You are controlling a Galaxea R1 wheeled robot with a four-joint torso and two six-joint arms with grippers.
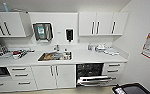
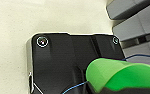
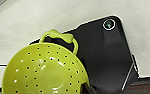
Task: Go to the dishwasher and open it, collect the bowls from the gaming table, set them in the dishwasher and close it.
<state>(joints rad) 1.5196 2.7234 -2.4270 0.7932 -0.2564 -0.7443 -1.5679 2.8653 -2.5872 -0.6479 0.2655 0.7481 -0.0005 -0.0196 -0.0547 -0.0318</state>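
Nearest the wrist cameras, two bowls show large. In the left wrist view a green bowl (image 2: 121, 75) sits against the dark robot plate, over pale floor, with grey cabinet fronts (image 2: 138, 27) beyond; a thin blue wire crosses beneath it. In the right wrist view a yellow-green bowl (image 3: 44, 71), perforated with small holes and carrying a loop handle at its rim, lies against the plate. Whether either hand is apart, together or clamped on its bowl cannot be told.

In the head view, a black-topped object, perhaps a bin, cuts into the lower right corner. Ahead, the dishwasher (image 1: 91, 75) stands under the white counter (image 1: 98, 58), right of the double cabinet doors (image 1: 54, 76). Its steel door is lowered, exposing a dark interior; racks are hard to make out. Drawers (image 1: 114, 70) flank it at right.

Farther back, the sink (image 1: 55, 56) holds indistinct items. Crockery (image 1: 107, 50) stands at counter right, a dish rack (image 1: 2, 52) at left. Wall cabinets (image 1: 102, 23) hang above.
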